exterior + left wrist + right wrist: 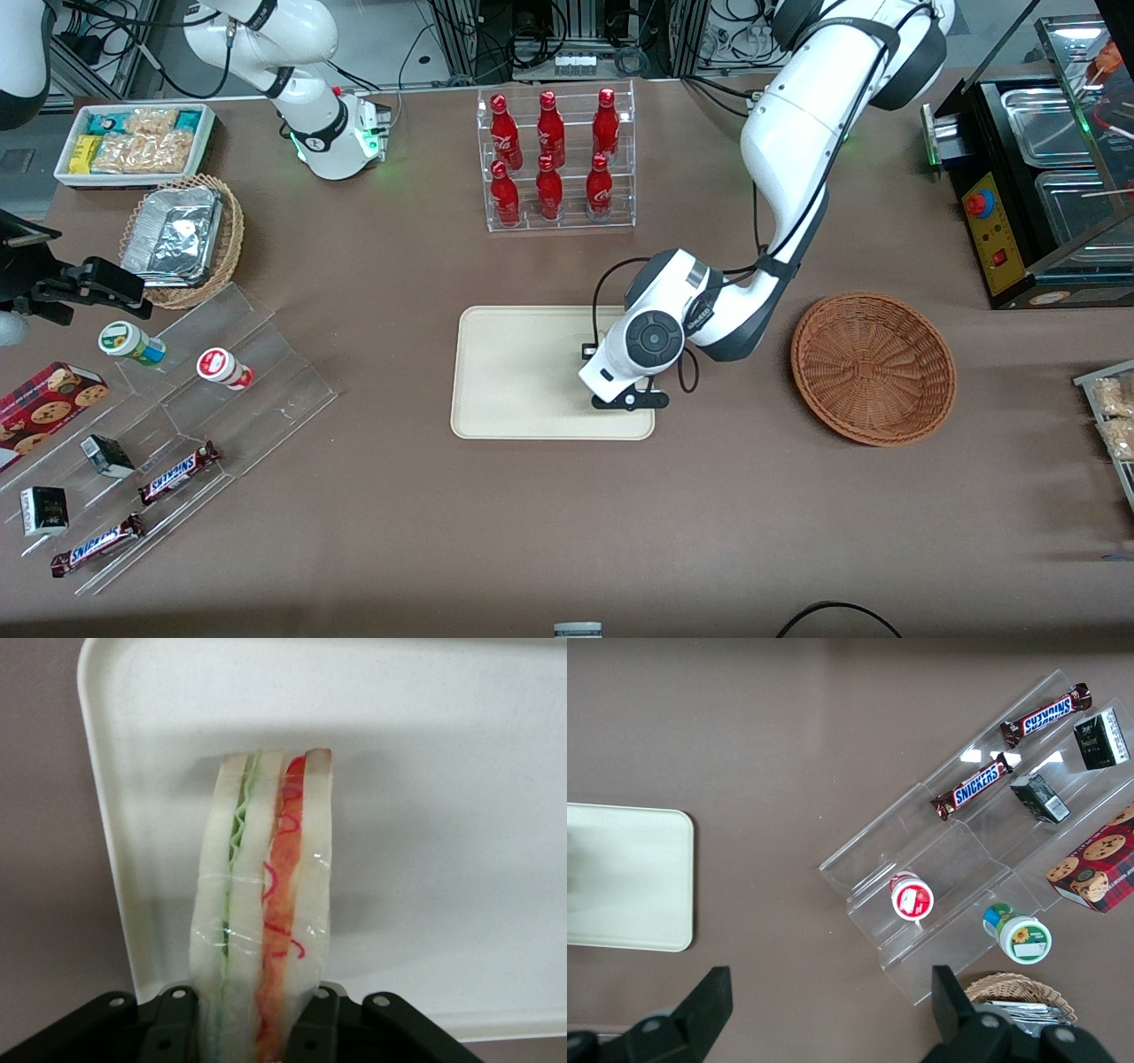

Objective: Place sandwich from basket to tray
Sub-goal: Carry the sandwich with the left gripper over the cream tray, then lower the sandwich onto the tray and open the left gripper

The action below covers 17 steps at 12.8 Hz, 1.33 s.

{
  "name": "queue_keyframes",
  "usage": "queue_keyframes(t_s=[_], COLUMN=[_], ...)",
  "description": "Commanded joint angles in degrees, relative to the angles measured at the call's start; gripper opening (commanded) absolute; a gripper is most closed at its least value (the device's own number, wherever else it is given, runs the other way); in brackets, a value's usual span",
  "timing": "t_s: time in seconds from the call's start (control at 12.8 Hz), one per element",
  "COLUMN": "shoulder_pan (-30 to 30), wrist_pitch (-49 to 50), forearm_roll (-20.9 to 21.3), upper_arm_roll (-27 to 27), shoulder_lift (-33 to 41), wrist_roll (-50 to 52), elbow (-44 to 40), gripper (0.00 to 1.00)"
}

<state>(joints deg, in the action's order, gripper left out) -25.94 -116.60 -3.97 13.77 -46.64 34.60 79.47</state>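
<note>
centre-right of the front view, the left gripper (pixel 257 1019) clamps the clear-wrapped triangular sandwich (pixel 263 895) over the flat cream tray (pixel 518 372); next, lower and release.

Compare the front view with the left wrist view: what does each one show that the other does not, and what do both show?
Only the front view shows the basket, with no sandwich in it, lying toward the working arm's end of the table, and the rack of red bottles. Only the left wrist view shows the sandwich, clamped upright in the gripper over the tray, with its green and red-orange filling layers. Both show the tray, bare apart from the sandwich held over it.
</note>
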Motion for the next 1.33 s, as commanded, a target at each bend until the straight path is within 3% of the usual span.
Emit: queue_keyframes(t_s=[0.0, 0.16, 0.31, 0.47, 0.63, 0.94, 1.25], shoulder_pan=[-1.3, -1.3, -1.65, -2.1, -1.75, 0.27, 3.34], wrist_pitch=[0.67, 0.67, 0.41, 0.14, 0.93, 11.81, 15.61], forearm_roll=[1.58, 1.95, 2.56, 3.44, 4.14, 4.15, 3.8], upper_arm_roll=[-0.67, -0.67, -0.67, -0.76, -1.02, -3.66, -9.02], shoulder_lift=[-2.14, -2.14, -2.23, -2.14, -0.75, 9.86, 22.26], wrist_roll=[1.26, 1.35, 1.26, 1.69, 2.57, 2.75, 2.05], elbow=[-3.53, -3.62, -3.53, -3.44, -3.62, -2.57, 3.74], gripper=[0.33, 0.34, 0.46, 0.65, 0.99, 1.0, 1.0])
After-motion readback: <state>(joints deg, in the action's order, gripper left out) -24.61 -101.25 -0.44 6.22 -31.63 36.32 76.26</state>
